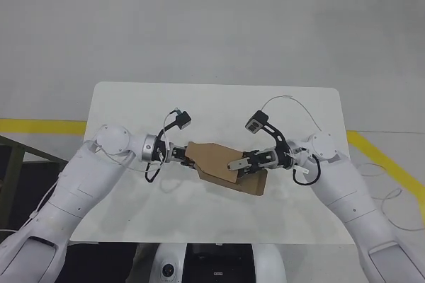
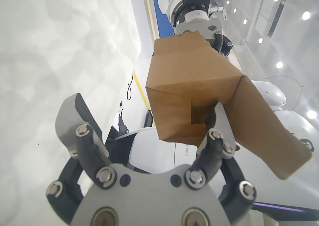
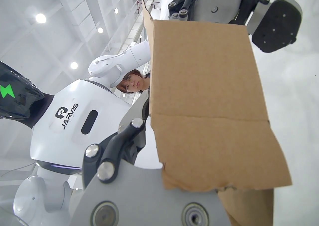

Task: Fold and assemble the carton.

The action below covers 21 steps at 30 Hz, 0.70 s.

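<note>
Nearest to you are the two grippers. Your left gripper (image 2: pixel 147 111) is spread wide, with one finger (image 2: pixel 224 124) touching the carton (image 1: pixel 216 161) at its end and the other pad out in free air. The right gripper (image 1: pixel 242 163) sits at the opposite end, shut on the carton. There's just one brown carton, between them over the middle of the desk (image 1: pixel 212 106). Its long axis runs left to right, and one flap sticks out at the right end toward the near edge.

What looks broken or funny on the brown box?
One flap edge of the carton, close to the right gripper, looks ragged and crumpled, as if torn. Its other visible edges look mostly straight.
</note>
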Motion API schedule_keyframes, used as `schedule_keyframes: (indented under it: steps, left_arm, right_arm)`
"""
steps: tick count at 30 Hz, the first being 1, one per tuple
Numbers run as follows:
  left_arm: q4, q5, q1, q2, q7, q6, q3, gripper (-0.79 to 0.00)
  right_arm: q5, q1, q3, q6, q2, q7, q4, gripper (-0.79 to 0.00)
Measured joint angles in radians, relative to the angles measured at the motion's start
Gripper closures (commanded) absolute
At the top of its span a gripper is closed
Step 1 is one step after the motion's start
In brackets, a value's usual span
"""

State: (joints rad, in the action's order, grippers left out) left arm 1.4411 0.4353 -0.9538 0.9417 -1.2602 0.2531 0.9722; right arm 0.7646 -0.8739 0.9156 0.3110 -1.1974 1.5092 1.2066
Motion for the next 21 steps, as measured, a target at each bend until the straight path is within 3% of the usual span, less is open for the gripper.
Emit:
schedule_keyframes:
  steps: [12, 21]
  left_arm:
    - [-0.016, 0.001, 0.015, 0.012, 0.002, 0.014, -0.013, -0.785]
    - [-0.078, 0.065, -0.008, 0.002, -0.007, 0.018, 0.052, -0.785]
  right_arm:
    - [0.004, 0.006, -0.006, 0.000, -0.006, 0.000, -0.006, 0.000]
    - [0.006, 0.001, 0.009, 0.000, -0.003, 0.000, -0.007, 0.000]
